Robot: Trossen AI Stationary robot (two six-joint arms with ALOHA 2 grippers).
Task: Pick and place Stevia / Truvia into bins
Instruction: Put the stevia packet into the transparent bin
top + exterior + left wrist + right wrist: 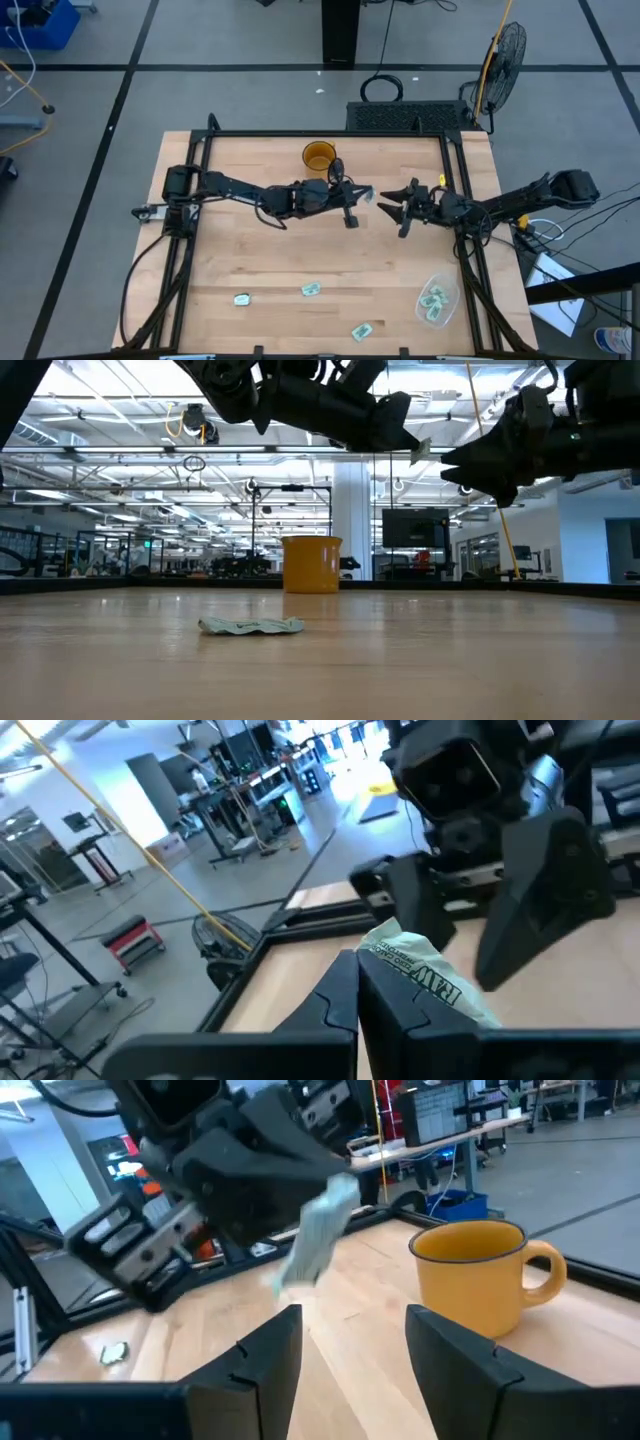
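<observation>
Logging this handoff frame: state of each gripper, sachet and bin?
left gripper: shut on held sachet, raised mid-table
held sachet: pinched, off the table
right gripper: jaws open, facing the left gripper
amber mug: upright at the far edge, contents not visible
clear tub: upright, holds sachets
loose sachets: three lying flat on the table

Left claw [357, 982] pinching sachet [425, 978], right claw [500, 920] open just beyond.

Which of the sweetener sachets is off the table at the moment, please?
The sachet pinched in the left hand, raised in front of the open right hand. The three loose sachets lie on the table.
</observation>
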